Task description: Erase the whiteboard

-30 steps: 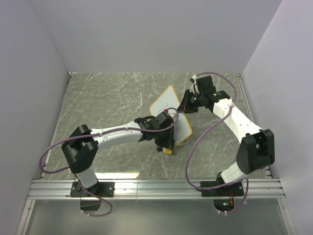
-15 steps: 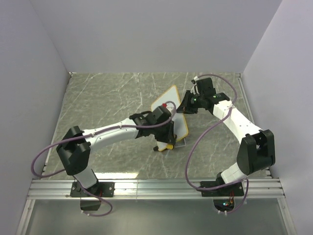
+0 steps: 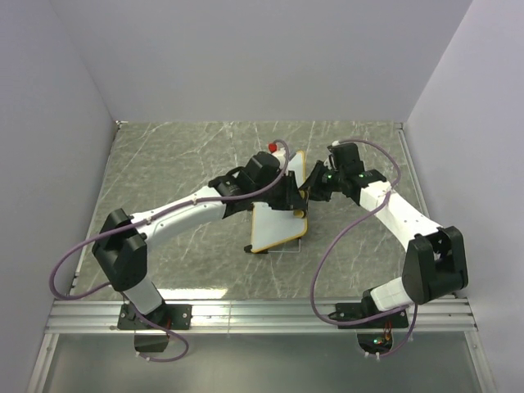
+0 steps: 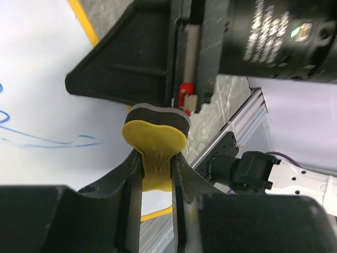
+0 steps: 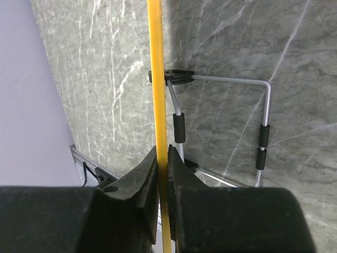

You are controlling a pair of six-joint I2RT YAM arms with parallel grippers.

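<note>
1. Two grippers meet at the whiteboard (image 3: 274,231), which stands mid-table, propped on its wire stand (image 5: 227,79).
2. Right gripper (image 5: 162,155) pinches the board's orange edge. Left gripper (image 4: 156,168) squeezes a yellow eraser (image 4: 155,132) beside it.
3. Open marble table (image 3: 164,172) lies to the left.
4. The board's long axis runs near-to-far, and blue scribbles (image 4: 37,141) mark it.

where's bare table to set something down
Bare table lies far left, between the left wall and the left arm, and along the back wall. Crowded at centre: left pincer and right pincer meet at the whiteboard.
</note>
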